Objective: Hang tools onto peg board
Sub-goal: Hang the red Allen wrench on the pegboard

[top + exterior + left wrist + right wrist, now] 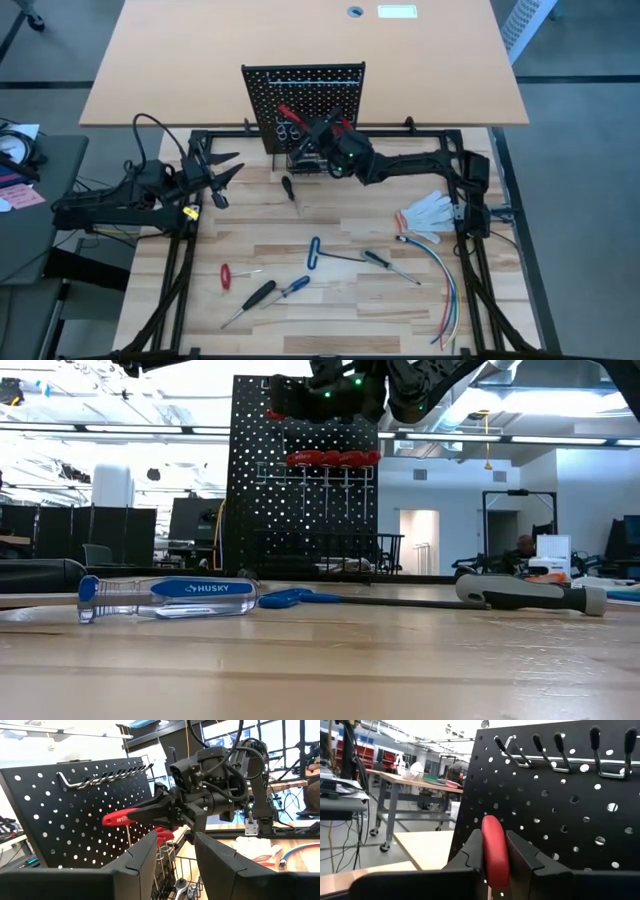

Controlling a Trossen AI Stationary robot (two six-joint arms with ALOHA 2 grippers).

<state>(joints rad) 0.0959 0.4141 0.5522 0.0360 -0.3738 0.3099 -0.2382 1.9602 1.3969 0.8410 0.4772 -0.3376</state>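
Note:
The black peg board (303,100) stands upright at the table's far side, with a wire basket (176,879) at its base. Several red-handled tools (330,458) hang in its ring holders. My right gripper (316,128) is raised in front of the board, shut on a red-handled tool (122,818). My left gripper (226,176) hovers open at the table's left, level and facing the board, with nothing between its fingers. Other tools lie flat on the table: a black-handled screwdriver (290,190), a blue T-handled hex key (314,253) and several screwdrivers (262,292). My right gripper pinches the red handle (495,851) between its two fingers, at the handle's near end (146,813). The fingers come about level from the table's near right, and the handle lies along them. Its free end sticks out past the fingertips toward the board. The tool is lifted clear, above the hanging handles.
A white glove (428,212) and a bundle of coloured wires (440,285) lie at the table's right. Hooks (555,755) line the board's top. A clear-and-blue screwdriver (165,596) lies close in front of the low camera.

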